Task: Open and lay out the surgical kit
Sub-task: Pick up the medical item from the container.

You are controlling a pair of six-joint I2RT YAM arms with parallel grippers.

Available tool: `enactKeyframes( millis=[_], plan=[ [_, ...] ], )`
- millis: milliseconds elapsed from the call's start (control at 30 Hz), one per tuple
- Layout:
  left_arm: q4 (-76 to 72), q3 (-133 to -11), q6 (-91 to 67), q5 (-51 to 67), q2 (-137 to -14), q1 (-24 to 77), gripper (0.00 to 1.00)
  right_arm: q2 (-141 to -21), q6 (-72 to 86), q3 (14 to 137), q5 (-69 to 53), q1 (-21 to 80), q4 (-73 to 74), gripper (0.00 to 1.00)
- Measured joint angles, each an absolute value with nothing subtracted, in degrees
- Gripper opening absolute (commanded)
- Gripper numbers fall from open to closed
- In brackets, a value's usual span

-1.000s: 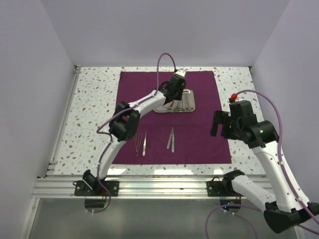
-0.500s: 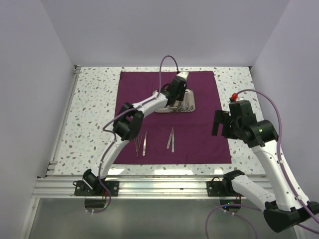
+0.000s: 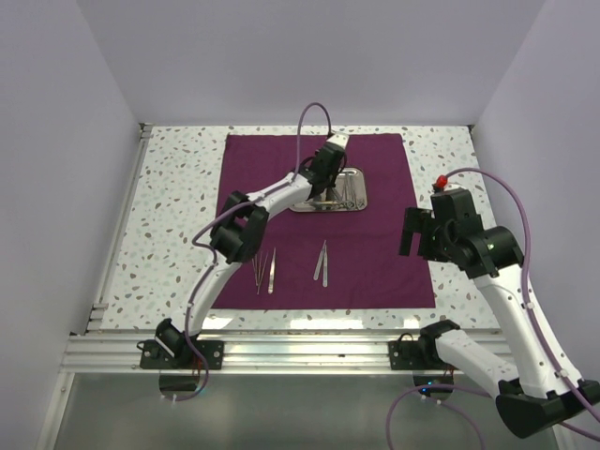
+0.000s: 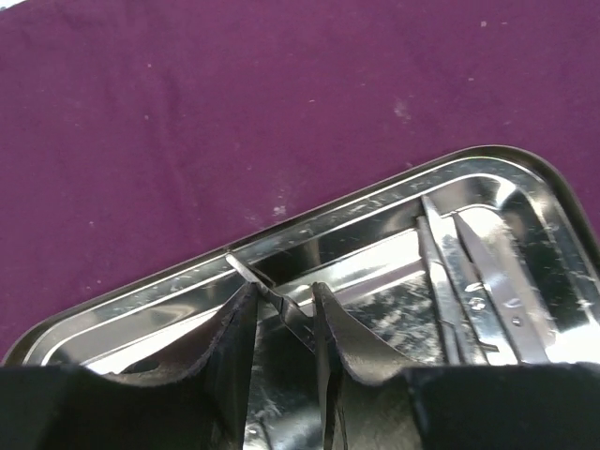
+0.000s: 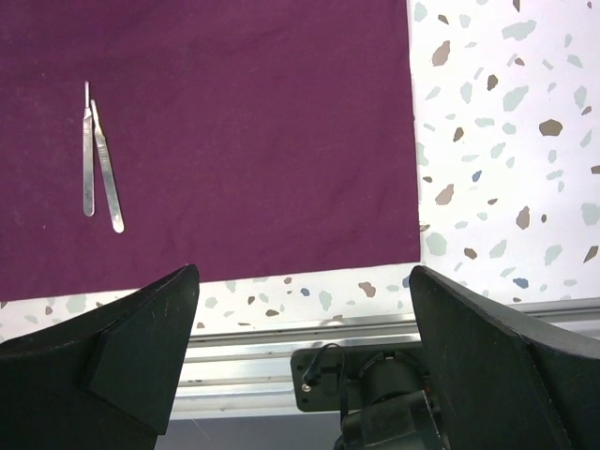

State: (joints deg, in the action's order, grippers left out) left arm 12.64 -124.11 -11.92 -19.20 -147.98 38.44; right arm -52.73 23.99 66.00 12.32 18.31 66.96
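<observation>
Surgical kit pieces lay spread out on a white speckled table (image 3: 178,206). A dark maroon cloth wrap (image 3: 375,253) was opened flat across the middle of it. A small shiny rectangular steel tray (image 3: 354,195) sat on the far half of the cloth.

Nearer the arms, two groups of slim silver instruments rested on the cloth. One group (image 3: 265,270) lay to the left and the other group (image 3: 322,263) towards the middle, well apart from each other and from the tray.

The left gripper (image 4: 281,298) reached down into the tray's left end. Its dark fingers (image 4: 239,347) stood only narrowly apart, with a thin silver instrument (image 4: 272,298) running slantwise between them. Its tip lay close to the tray's rim. Whether the pads actually pinched it could not be told.

More long steel tools (image 4: 469,291) lay side by side in the tray's right end, one with a screw pivot like scissors.

The right gripper (image 3: 412,232) hung above the right edge of the cloth, near its front corner. Its jaws were spread fully wide and held nothing. An aluminium rail (image 5: 281,328) ran along the table's near edge beneath it.
</observation>
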Motion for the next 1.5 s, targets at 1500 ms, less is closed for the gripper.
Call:
enactKeyframes(
  millis=[1500],
  plan=[
    [22.44,-129.49,-18.44,-12.58,-148.75,35.46,0.00,-54.46,20.93,65.78,10.94,18.31,65.23,0.99]
  ],
)
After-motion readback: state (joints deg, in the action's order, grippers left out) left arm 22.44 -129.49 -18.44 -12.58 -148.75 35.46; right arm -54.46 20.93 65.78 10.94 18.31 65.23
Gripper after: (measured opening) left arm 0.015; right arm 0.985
